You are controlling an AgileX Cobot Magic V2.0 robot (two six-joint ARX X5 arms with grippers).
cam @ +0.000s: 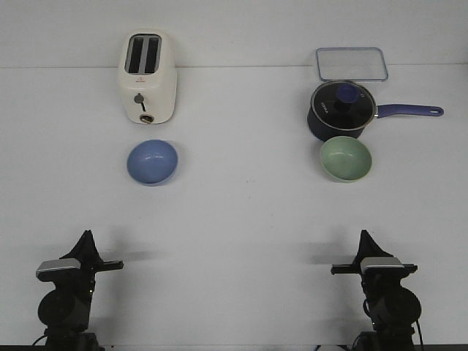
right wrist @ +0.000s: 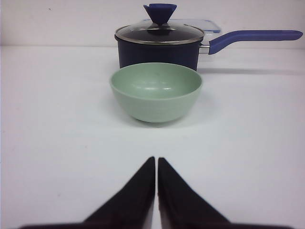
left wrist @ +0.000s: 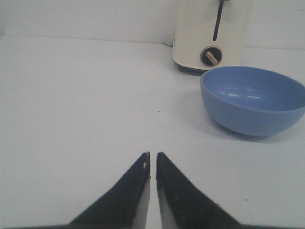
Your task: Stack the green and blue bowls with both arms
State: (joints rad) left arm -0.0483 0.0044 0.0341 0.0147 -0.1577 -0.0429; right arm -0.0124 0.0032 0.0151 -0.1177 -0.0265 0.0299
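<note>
Upright, blue bowl (cam: 152,161), green bowl (cam: 345,158), well apart

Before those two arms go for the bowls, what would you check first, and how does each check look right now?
1. Blue bowl upright and empty: ok.
2. Green bowl upright and empty: ok.
3. Left end effector holding nothing, fingers closed: ok, must open.
4. Right end effector holding nothing, fingers closed: ok, must open.
5. Room around the green bowl: not ok, the saucepan sits right behind it.
6. Gap between the blue bowl and the toaster: ok.
</note>
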